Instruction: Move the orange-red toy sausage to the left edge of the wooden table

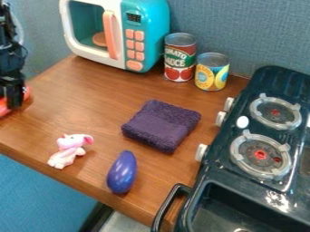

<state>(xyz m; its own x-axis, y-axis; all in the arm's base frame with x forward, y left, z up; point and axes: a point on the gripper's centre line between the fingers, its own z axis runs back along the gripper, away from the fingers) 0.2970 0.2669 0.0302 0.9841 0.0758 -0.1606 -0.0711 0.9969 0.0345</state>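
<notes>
The lone black gripper [12, 104] hung well to the left of the purple cloth [162, 126], pointed down at one red-orange object [4, 110] near the table's left edge; from where I stood, I could not tell whether it grasped the piece or was merely poised over it. The downward pose seemed suited to reaching something low on the wooden table [91, 97]. The single cloth, the scene's midpoint, lay in a thick folded square, likely so it would sit flat and compact. Left of it and nearer the front edge slumped one pink-and-white plush animal [71, 149], apparently too soft to stand firmly. Just in front of the cloth, one toy eggplant [122, 172] rested on its side, its rounded body offering no flat base. Behind the cloth, two cans, one red-labeled [180, 59] and one yellow-labeled [212, 72], stood upright on their flat ends, while one teal-and-white toy microwave [145, 36] stood behind and to the left, its door facing the work area. To the right of the cloth sat one dark toy stove [290, 145], carrying two burners [275, 112], three pale knobs [220, 118] and one small white oval piece [242, 122].
</notes>
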